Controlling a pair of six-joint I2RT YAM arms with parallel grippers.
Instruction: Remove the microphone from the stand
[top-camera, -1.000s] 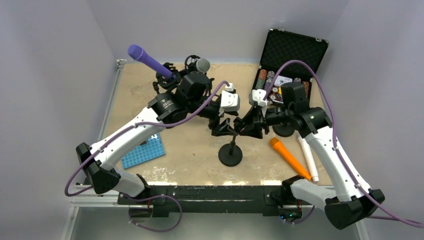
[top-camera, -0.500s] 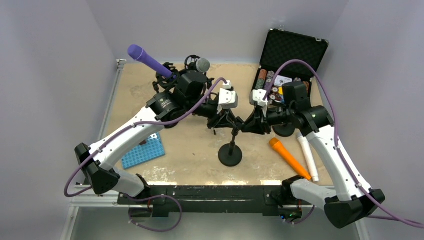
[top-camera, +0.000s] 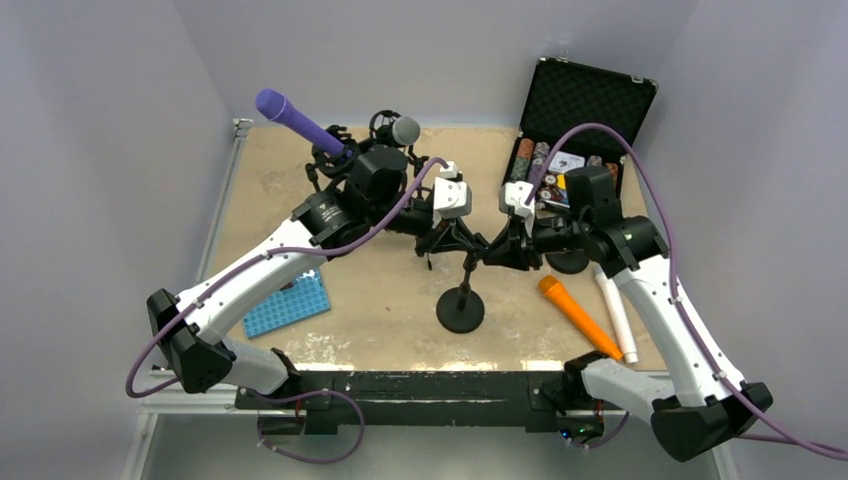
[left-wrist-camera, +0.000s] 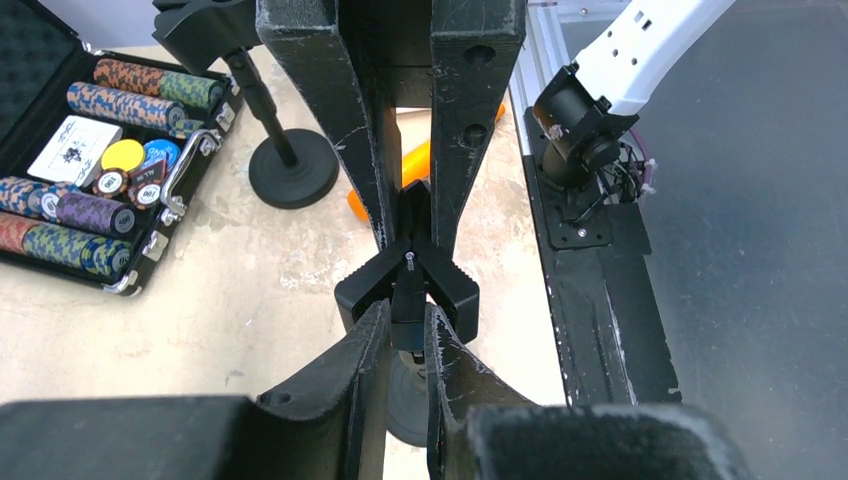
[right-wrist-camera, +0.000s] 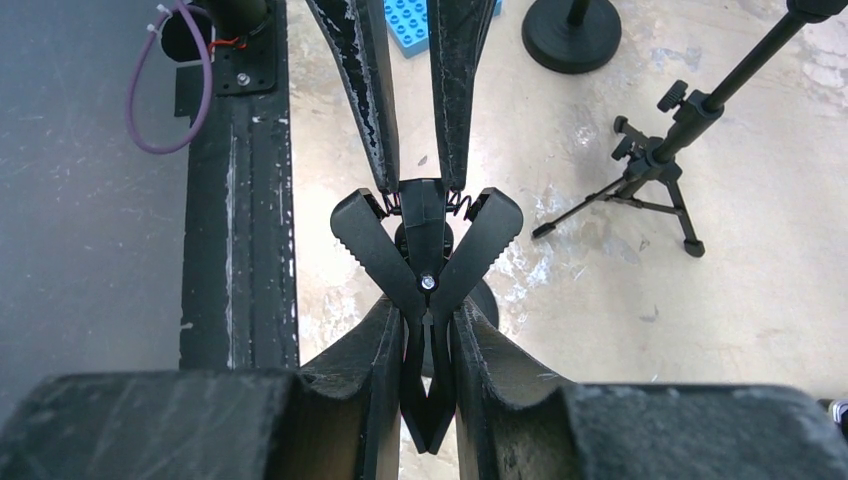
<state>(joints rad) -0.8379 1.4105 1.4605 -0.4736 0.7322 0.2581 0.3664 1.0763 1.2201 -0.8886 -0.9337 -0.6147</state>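
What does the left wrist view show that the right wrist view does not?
Only left wrist: the open black case of poker chips and part of an orange microphone. Only right wrist: a blue studded block, a black tripod stand and a purple cable loop. Both: the black spring clip, with the left pincer and right pincer shut on it from opposite sides.

Left arm (top-camera: 260, 265) and right arm (top-camera: 650, 290) stretched inward, and there it was: left gripper (left-wrist-camera: 407, 320) and right gripper (right-wrist-camera: 428, 315) nose to nose (almost touching), both clamped tight.
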